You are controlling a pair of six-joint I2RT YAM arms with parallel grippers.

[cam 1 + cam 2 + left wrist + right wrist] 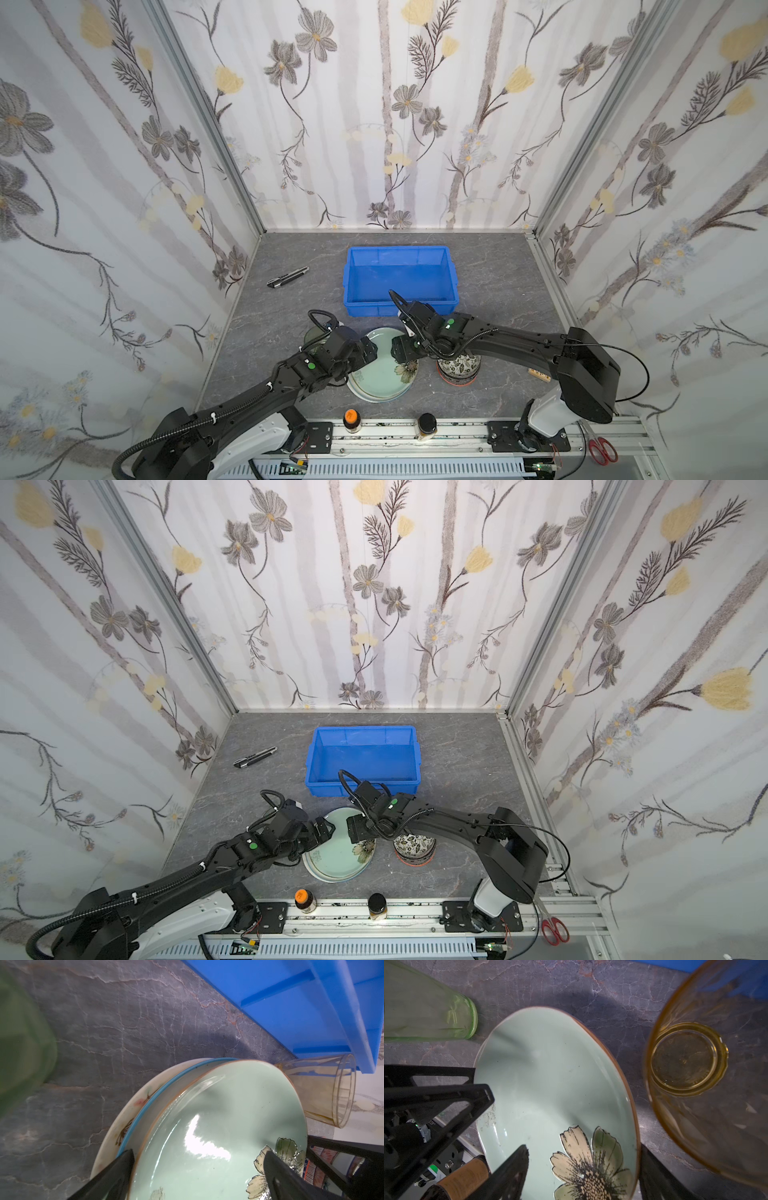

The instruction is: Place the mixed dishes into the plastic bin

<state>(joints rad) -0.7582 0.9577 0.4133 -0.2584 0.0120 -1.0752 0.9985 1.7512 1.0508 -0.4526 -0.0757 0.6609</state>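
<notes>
Your left fingers [120, 1168] stand wide open and hold nothing, one tip at the rim of the green plate [382, 361], the other over its inside. Your right fingers [512, 1167] are open too and straddle the rim by the painted flower. That plate tops a stack at the lower middle of both top views. The bin [365, 309] sits empty just above it on the bench [498, 291].

The step looks like lifting this top plate. Close on its rim alone, not on the plates beneath [124, 1118], and raise it level. Watch the amber glass [685, 1059] near the rim at the right of the right wrist view, and the bowls [457, 365] beside the stack.
</notes>
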